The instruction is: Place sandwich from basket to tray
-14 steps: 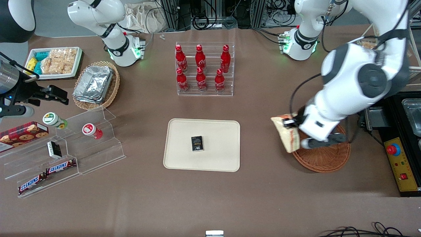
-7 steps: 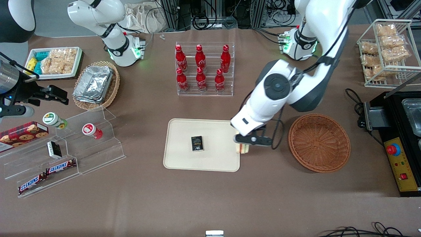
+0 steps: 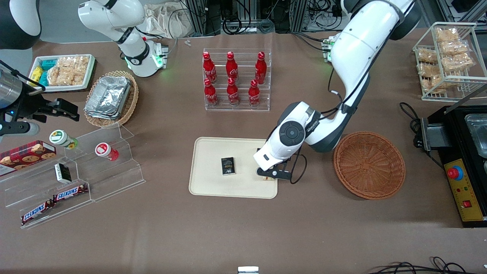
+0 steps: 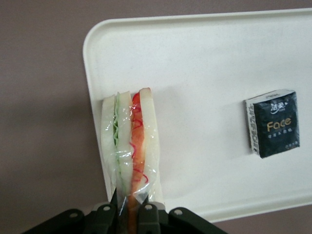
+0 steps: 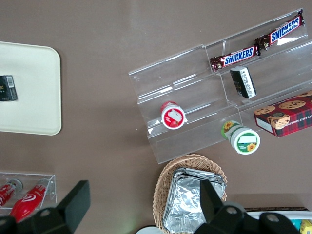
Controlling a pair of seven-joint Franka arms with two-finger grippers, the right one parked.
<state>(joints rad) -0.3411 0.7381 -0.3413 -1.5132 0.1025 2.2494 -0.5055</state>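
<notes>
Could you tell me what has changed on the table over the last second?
The gripper, shut on the sandwich, carried it from above the basket across to the tray and now holds it over the tray's edge nearest the basket. The basket is left empty. The small black box on the tray has not moved.

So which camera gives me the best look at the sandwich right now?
The left wrist view: the sandwich shows edge-on, its filling layers visible, pinched by the gripper over the tray near its rim. In the front view the arm hides nearly all of it. The right wrist view misses it.
</notes>
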